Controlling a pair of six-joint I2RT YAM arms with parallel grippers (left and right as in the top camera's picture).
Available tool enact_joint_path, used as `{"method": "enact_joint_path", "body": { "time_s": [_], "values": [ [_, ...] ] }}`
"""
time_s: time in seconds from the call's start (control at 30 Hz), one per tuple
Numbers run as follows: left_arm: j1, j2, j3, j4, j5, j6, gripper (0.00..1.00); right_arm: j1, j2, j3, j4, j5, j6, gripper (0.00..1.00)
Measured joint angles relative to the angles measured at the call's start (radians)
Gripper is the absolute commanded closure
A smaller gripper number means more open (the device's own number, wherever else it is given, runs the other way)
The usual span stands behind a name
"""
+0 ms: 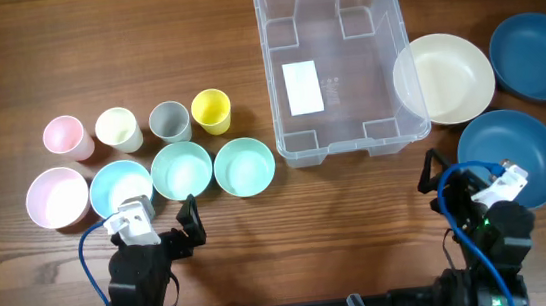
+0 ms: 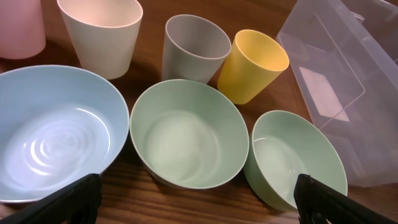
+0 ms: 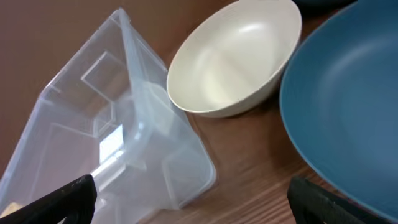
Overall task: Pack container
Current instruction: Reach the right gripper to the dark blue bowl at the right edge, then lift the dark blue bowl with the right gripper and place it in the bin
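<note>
At the near edge of the wooden table (image 1: 361, 235), the left gripper (image 2: 199, 202) has its jaws spread wide. The right gripper (image 3: 193, 199) is just as wide, and neither grips anything. Just beyond the left gripper runs a row of bowls: a pink bowl (image 1: 57, 197), a light blue bowl (image 1: 121, 187), a mint green bowl (image 1: 181, 170) and a second mint green bowl (image 1: 244, 166). Toward the near right corner lies a dark blue bowl (image 1: 514, 155).

Behind the bowl row stand four upright cups: pink cup (image 1: 67, 137), cream cup (image 1: 118, 129), grey cup (image 1: 168, 121), yellow cup (image 1: 211, 110). The clear plastic container (image 1: 355, 65) sits toward the far edge, right of the table's middle, with a white label (image 1: 303, 87) on its floor. A cream bowl (image 1: 444, 78) touches its right side. A second dark blue bowl (image 1: 537, 55) lies by the right edge.
</note>
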Motion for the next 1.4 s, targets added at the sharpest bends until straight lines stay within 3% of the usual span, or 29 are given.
{"method": "enact_joint_path", "body": {
  "time_s": [0.13, 0.27, 0.4, 0.57, 0.7, 0.87, 1.03, 1.1, 1.17, 1.2, 1.4],
  "values": [
    [0.0, 0.003, 0.0, 0.0, 0.0, 0.0, 0.0, 0.0, 0.203, 0.238, -0.039, -0.001, -0.007, 0.0],
    [0.0, 0.003, -0.002, 0.0, 0.0, 0.0, 0.0, -0.019, 0.54, 0.52, -0.097, 0.0, -0.034, 0.0],
    [0.0, 0.005, -0.002, 0.0, 0.0, 0.0, 0.0, -0.203, 0.88, 0.753, -0.255, 0.018, -0.109, 0.0],
    [0.0, 0.005, -0.002, 0.0, 0.0, 0.0, 0.0, -0.577, 1.215, 0.79, -0.346, 0.004, -0.1, 0.01],
    [0.0, 0.005, -0.002, 0.0, 0.0, 0.0, 0.0, -0.738, 1.316, 0.791, -0.378, -0.005, -0.082, 0.0],
    [0.0, 0.005, -0.002, 0.0, 0.0, 0.0, 0.0, -0.74, 1.32, 0.739, -0.356, 0.059, -0.027, 0.03],
    [0.0, 0.005, -0.002, 0.0, 0.0, 0.0, 0.0, -0.74, 1.326, 0.586, -0.204, 0.059, 0.004, 0.2],
    [0.0, 0.005, -0.002, 0.0, 0.0, 0.0, 0.0, -0.74, 1.326, 0.526, -0.174, 0.055, 0.012, 0.58],
    [0.0, 0.005, -0.002, 0.0, 0.0, 0.0, 0.0, -0.74, 1.326, 0.5, -0.171, 0.052, 0.018, 0.86],
    [0.0, 0.005, -0.002, 0.0, 0.0, 0.0, 0.0, -0.74, 1.326, 0.499, -0.169, 0.051, 0.02, 0.94],
    [0.0, 0.005, -0.002, 0.0, 0.0, 0.0, 0.0, -0.741, 1.282, 0.5, -0.215, 0.026, 0.021, 0.96]
  ]
}}
